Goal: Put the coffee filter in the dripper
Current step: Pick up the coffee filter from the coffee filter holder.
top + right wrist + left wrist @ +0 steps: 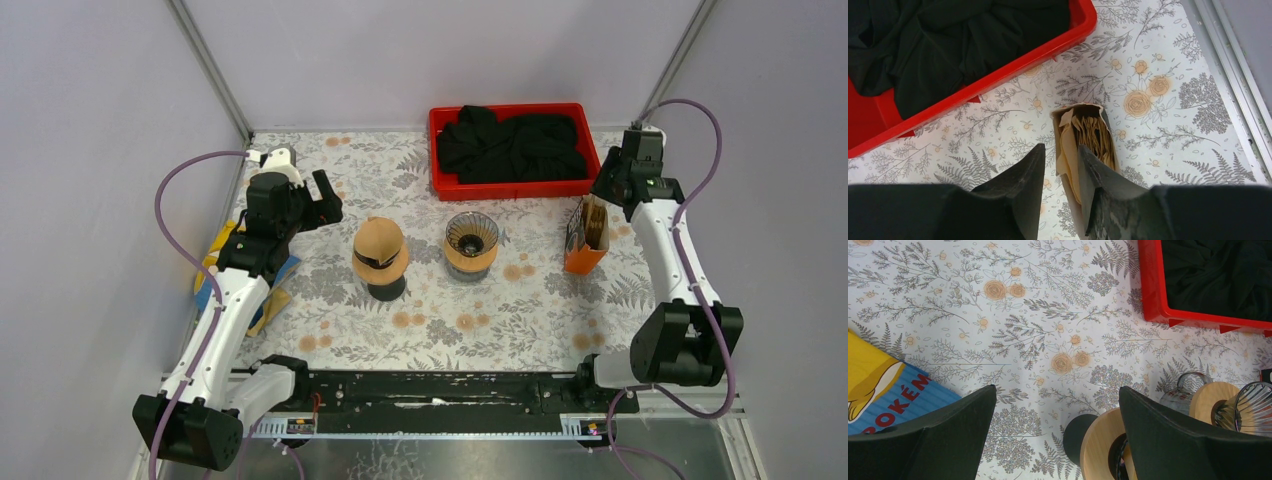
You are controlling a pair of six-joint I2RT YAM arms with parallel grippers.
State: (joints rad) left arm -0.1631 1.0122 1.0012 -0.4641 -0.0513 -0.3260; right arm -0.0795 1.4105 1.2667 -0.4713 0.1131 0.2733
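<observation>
The right gripper (1060, 150) is hovering, fingers slightly apart, over the orange box (585, 250) of coffee filters (1093, 135), at three o'clock of the glass dripper (471, 240); whether they are touching a filter is unclear. The left gripper (1057, 390) is gaping wide, one finger cutting off blue-and-yellow packaging (893, 405) reading "POKÉM", with a red bin (510, 188) sitting at the dripper's twelve o'clock.

Glossy red plastic tray (505, 189), crumpled matt black cloth (510, 148). Matt printed tablecloth (480, 320). Thin brown paper filters (1090, 135) in cardboard box (583, 258). Ribbed clear glass dripper (471, 236), smooth wood collar.
</observation>
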